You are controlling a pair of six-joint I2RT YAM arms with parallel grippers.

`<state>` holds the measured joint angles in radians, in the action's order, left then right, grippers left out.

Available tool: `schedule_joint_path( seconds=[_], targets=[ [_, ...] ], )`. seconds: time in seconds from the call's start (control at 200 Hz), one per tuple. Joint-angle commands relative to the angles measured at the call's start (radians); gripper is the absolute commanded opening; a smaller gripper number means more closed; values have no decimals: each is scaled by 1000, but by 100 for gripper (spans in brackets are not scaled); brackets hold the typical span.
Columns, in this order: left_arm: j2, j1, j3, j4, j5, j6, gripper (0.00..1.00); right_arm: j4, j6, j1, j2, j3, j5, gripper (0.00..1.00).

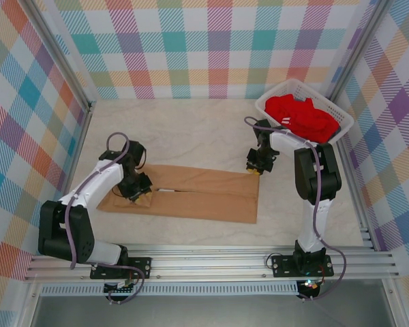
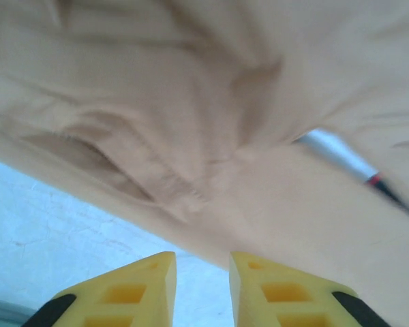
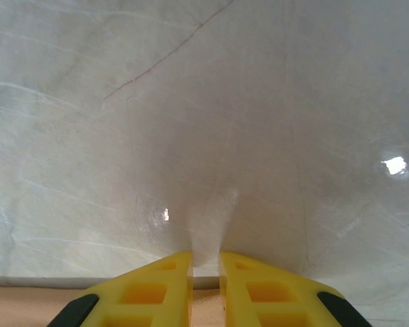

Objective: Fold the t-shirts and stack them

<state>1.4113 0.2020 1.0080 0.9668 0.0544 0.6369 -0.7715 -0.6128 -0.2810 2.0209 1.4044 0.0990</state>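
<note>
The bench point(image 1: 191, 129) is pale and marbled, closed in by plaid walls point(image 1: 191, 48), with a metal rail point(image 1: 211, 262) along its near edge. The tan-orange t-shirt point(image 1: 198, 197) lies folded in a long strip near that edge. The left end effector point(image 1: 140, 193) hovers above its left end, fingers slightly apart and gripping nothing, the cloth just ahead of them. The right end effector point(image 1: 253, 168) is at the strip's far right corner, fingers almost together and empty. The red t-shirt point(image 1: 300, 116) is heaped in the white basket point(image 1: 273, 95) at the far right corner. Two t-shirts, one basket, two end effectors.
</note>
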Motion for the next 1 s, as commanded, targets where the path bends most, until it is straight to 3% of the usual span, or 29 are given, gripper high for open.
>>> schedule_joint_path(
  seconds=[0.0,0.265,0.45,0.67,0.83,0.995],
  targets=[
    [74,-42,27,-2,-55,5,20,1,0,3,1,-8,11,18],
    [143,-253,63,-192,-63,56,19,3,5,4,4,-18,13,18],
    [239,-263,130,-223,-61,93,17,9,5,4,7,-25,13,18],
    [282,-302,25,-201,-159,103,11,11,0,3,10,-27,12,18],
    [287,-357,-13,-239,-160,59,12,9,-1,4,12,-30,13,18],
    [288,-358,46,-237,-133,56,17,1,8,3,-4,-23,8,18]
  ],
)
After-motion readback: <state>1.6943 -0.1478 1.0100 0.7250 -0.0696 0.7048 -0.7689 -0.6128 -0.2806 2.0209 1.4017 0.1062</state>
